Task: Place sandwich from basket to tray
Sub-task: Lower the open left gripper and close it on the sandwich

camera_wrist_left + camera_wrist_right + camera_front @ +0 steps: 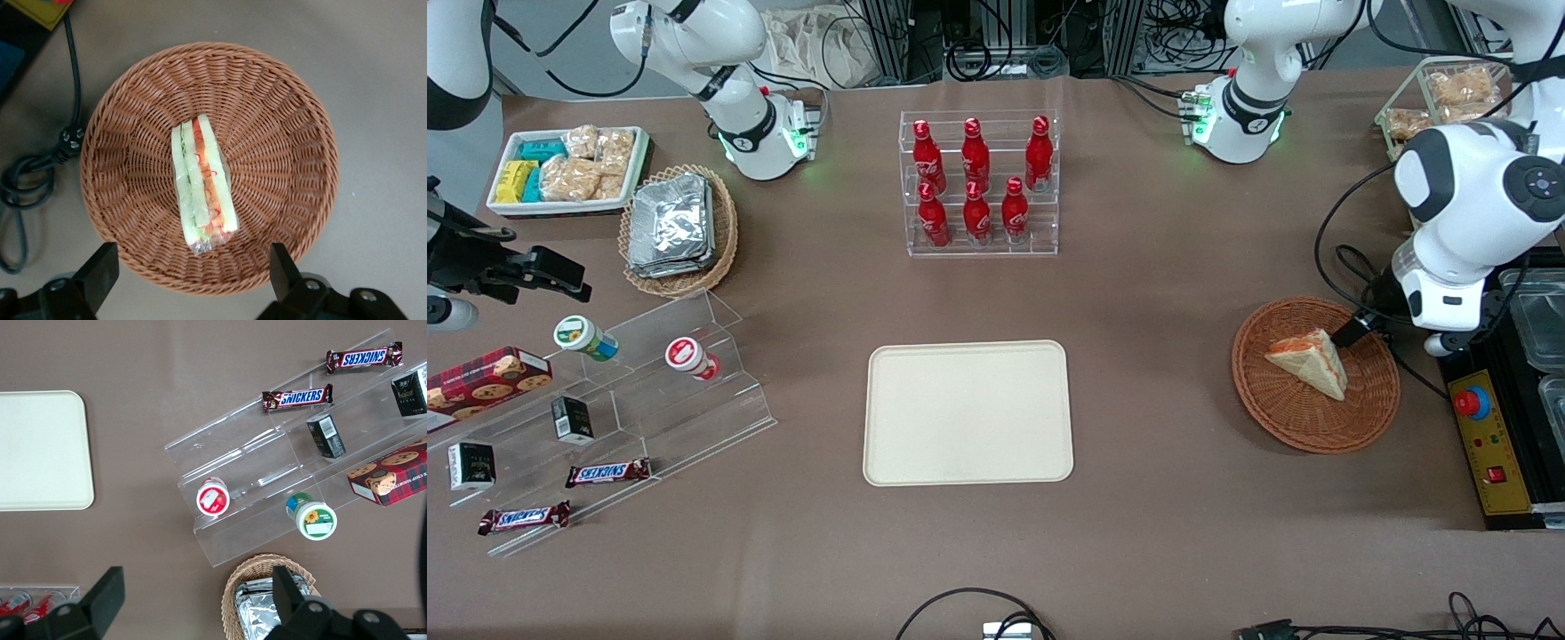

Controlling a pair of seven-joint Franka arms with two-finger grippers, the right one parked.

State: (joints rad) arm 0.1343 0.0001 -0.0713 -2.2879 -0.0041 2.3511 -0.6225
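Note:
The clear-wrapped sandwich (1310,361) (202,183) lies in the middle of the reddish-brown wicker basket (1369,411) (280,133), toward the working arm's end of the table. My left gripper (1352,333) (189,273) hangs above the basket's rim, open, its two black fingers (100,272) spread wide with nothing between them. It is above the sandwich and does not touch it. The cream tray (967,412) (40,450) lies bare at the table's middle, nearer the front camera than the bottle rack.
A clear rack of red bottles (978,182) stands farther from the camera than the tray. A black control box with a red button (1489,436) and black cables (27,180) lie beside the basket. Snack shelves (605,400) and a foil-pack basket (679,227) sit toward the parked arm's end.

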